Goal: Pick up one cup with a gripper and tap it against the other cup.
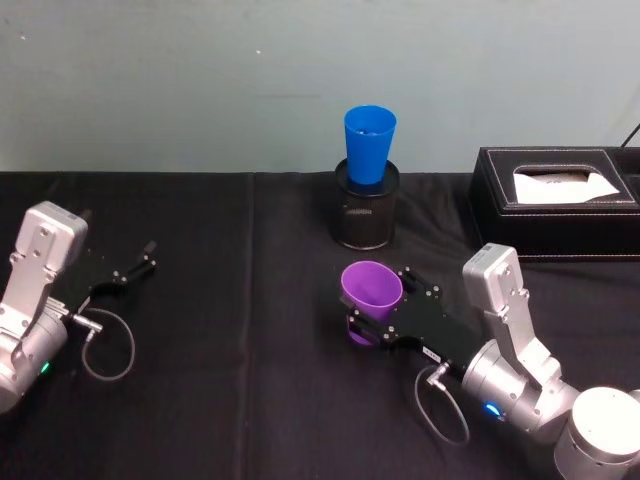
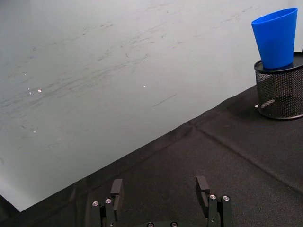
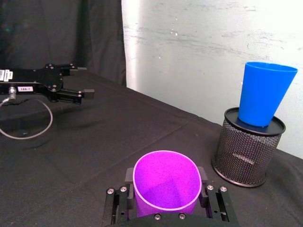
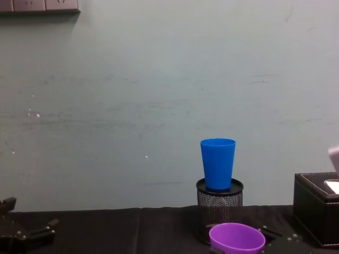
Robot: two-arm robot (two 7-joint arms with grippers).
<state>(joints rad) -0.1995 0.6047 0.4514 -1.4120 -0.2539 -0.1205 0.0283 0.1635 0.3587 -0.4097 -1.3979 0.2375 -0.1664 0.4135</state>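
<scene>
My right gripper (image 1: 372,322) is clamped on the purple cup (image 1: 371,290), seemingly just off the table (image 1: 230,400), near the blue cup (image 1: 368,143); my left gripper (image 1: 148,256) rests far left, fingers apart.

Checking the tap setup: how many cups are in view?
2: the purple cup between the right gripper jaws; the blue cup standing on top of the mesh holder.

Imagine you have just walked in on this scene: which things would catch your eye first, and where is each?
The bright blue cup stands out first, seated on top of the black mesh pen holder at the back of the table. Next comes the purple cup nearer the front, held between the fingers of the right gripper. The left gripper rests open at the left.
</scene>
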